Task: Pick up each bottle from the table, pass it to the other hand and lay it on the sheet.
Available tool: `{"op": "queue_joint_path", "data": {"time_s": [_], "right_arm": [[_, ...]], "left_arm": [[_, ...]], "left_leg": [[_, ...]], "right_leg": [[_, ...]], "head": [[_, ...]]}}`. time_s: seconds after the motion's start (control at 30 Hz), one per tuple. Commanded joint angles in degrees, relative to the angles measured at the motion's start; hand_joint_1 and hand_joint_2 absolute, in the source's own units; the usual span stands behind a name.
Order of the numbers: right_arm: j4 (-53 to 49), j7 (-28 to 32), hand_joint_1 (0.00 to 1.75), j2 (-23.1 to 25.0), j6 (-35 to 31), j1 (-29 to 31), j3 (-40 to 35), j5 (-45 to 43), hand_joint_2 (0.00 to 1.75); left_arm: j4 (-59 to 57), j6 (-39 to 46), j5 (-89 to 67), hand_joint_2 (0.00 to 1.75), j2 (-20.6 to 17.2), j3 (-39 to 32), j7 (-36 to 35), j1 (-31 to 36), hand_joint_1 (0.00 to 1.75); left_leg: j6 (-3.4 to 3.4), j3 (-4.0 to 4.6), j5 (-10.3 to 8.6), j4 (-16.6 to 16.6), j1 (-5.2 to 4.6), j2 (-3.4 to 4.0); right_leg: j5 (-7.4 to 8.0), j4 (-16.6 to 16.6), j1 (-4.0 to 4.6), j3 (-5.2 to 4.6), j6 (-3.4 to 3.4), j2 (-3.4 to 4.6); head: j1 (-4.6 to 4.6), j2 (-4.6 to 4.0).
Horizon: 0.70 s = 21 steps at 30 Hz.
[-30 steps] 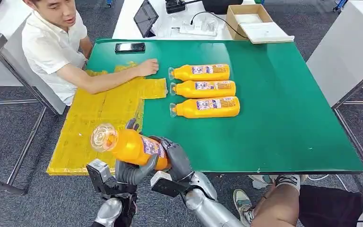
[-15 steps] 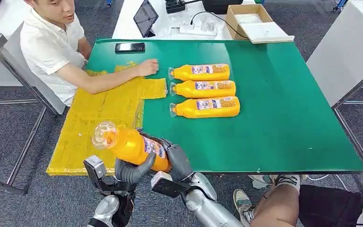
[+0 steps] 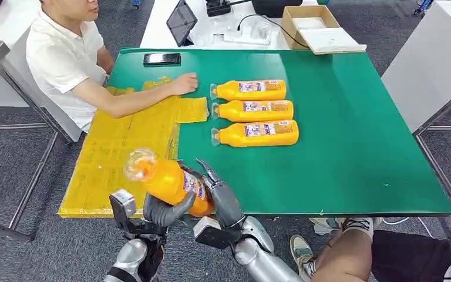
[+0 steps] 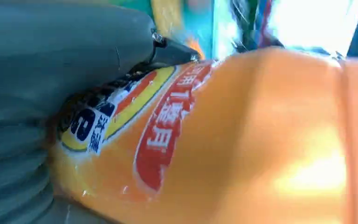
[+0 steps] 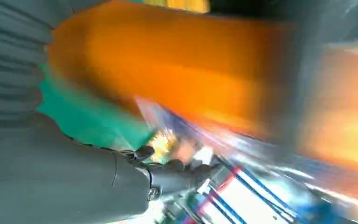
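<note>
The green table [image 3: 340, 147] carries three orange bottles [image 3: 255, 111] lying side by side, caps toward the yellow sheet [image 3: 123, 144] that drapes over the table's left edge. A seated person rests a hand [image 3: 183, 83] on the far part of that sheet.

The fourth bottle, the held bottle [image 3: 167, 179], is in the air above the near edge of the table, at the sheet's right border, its clear cap end pointing up and left. Against one second ago it sits slightly further right and its neck has tilted more steeply.

The left hand [image 3: 163, 210] cradles the bottle's body from below, fingers wrapped around the label; the left wrist view confirms contact with the label.

The right hand [image 3: 220, 191] has changed most. Its fingers, formerly wrapped over the base end, are now lifted and spread, fingertips clear of the bottle; its palm may still touch the base, which cannot be confirmed.

Judgement: the transfer is at the release stage, with the load passing to the left hand. Laying the bottle on the sheet remains outstanding, as do the three bottles on the table.
</note>
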State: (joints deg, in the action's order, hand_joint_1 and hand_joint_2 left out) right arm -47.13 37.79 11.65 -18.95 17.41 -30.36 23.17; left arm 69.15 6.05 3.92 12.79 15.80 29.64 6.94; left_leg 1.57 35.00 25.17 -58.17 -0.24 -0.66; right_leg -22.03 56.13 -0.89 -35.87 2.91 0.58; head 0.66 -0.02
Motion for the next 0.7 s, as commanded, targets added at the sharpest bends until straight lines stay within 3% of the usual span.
{"op": "queue_joint_path", "data": {"time_s": [0.03, 0.2, 0.43, 0.6, 0.7], "right_arm": [[-13.63, 0.74, 0.0, -4.77, -6.9, -5.29, -0.13, 4.63, 0.0], [-16.36, 0.19, 0.0, -5.15, -8.76, -7.54, 2.66, 4.74, 0.0], [-17.18, 0.37, 0.0, -4.0, -8.24, -8.89, 4.79, 4.63, 0.0], [-16.88, 0.48, 0.0, -2.9, -7.11, -7.96, 4.37, 4.22, 0.0], [-16.64, 0.52, 0.0, -2.66, -7.0, -7.66, 4.42, 4.09, 0.0]], "left_arm": [[-3.54, 14.79, -12.56, 1.75, -2.62, -4.15, 2.15, 4.1, 1.75], [-2.65, 26.66, -24.32, 1.75, -3.52, -4.96, 1.88, 5.13, 1.75], [-3.62, 31.68, -35.16, 1.75, -4.4, -4.69, -1.97, 6.8, 1.75], [-19.2, 33.95, -61.29, 1.75, -5.38, -4.99, -14.46, 16.69, 1.75], [-27.32, 33.48, -63.15, 1.75, -5.54, -4.44, -16.09, 21.05, 1.75]], "left_leg": [[-0.14, -0.34, 0.12, 0.06, 0.09, 0.14], [-0.09, -0.22, 0.08, 0.03, 0.05, 0.0], [-0.09, -0.15, 0.06, 0.02, 0.05, 0.03], [-0.12, -0.2, 0.03, 0.04, 0.05, -0.02], [-0.12, -0.24, -0.02, 0.06, 0.05, -0.1]], "right_leg": [[-0.08, -0.06, 0.11, 0.29, -0.16, 0.0], [-0.11, -0.03, 0.07, 0.2, -0.13, -0.08], [-0.08, -0.02, 0.07, 0.14, -0.13, -0.08], [-0.07, -0.01, 0.07, 0.18, -0.15, -0.13], [-0.06, -0.03, 0.07, 0.25, -0.15, -0.2]], "head": [[-0.11, 0.0], [-0.07, 0.0], [-0.07, 0.0], [-0.07, 0.0], [-0.07, 0.0]]}}
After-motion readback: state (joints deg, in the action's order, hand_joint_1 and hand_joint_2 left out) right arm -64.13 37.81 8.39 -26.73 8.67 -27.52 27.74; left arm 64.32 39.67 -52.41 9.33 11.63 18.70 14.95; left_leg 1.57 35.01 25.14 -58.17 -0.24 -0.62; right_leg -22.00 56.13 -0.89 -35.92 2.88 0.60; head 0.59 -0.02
